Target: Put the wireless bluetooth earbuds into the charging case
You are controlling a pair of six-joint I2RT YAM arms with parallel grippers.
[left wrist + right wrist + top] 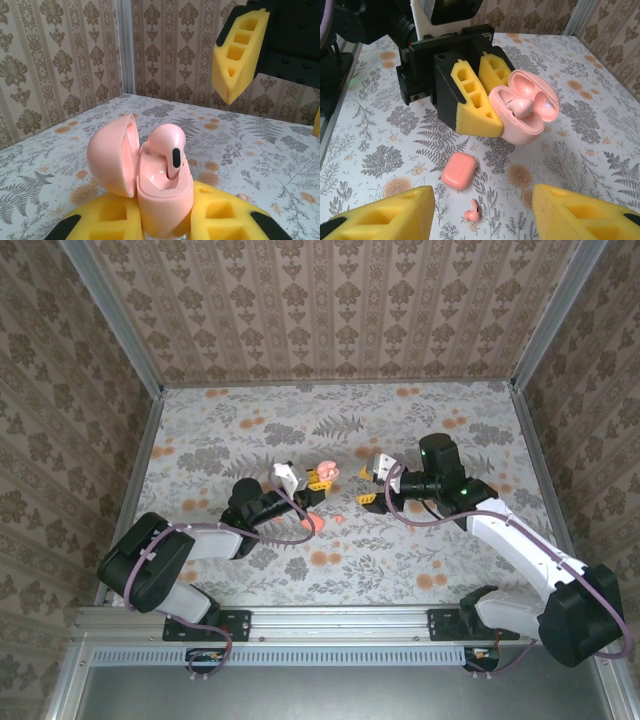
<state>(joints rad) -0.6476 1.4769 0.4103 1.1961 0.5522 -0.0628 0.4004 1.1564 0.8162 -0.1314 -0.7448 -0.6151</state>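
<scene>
**One earbud docked, one lying on the cloth**

Brown damask wallpaper point(330, 310) closed in the counter point(250, 420) on three sides. A cloth printed with grey ferns and orange flowers covered the counter's top. Near the middle, the left claw point(316, 481) was clenched on the pale-pink glossy plastic charging case point(525, 117). It gripped the lower half between its yellow, hollow-celled fingers point(112, 220) and held the case raised off the cloth.

The rounded lid point(112, 155) stood swung open to one side of the body. The seated earbud point(170, 147), a small pink plastic piece with a dark oval on its stem, stood upright in the charging case (its bulb leaned toward the lid).

The right claw point(367, 486) faced the left claw from just beside it. Its jaws were released and wide apart, and nothing sat between its yellow fingers point(380, 215).

In the right wrist view, the loose earbud point(472, 214), a tiny coral-pink plastic bit, lay on its side on the cloth. Near it, not touching, lay a small coral-red glossy rounded-square box point(459, 170), flat and shut. Both lay on the cloth well below the left claw's fingertips, apart from the raised charging case.
</scene>
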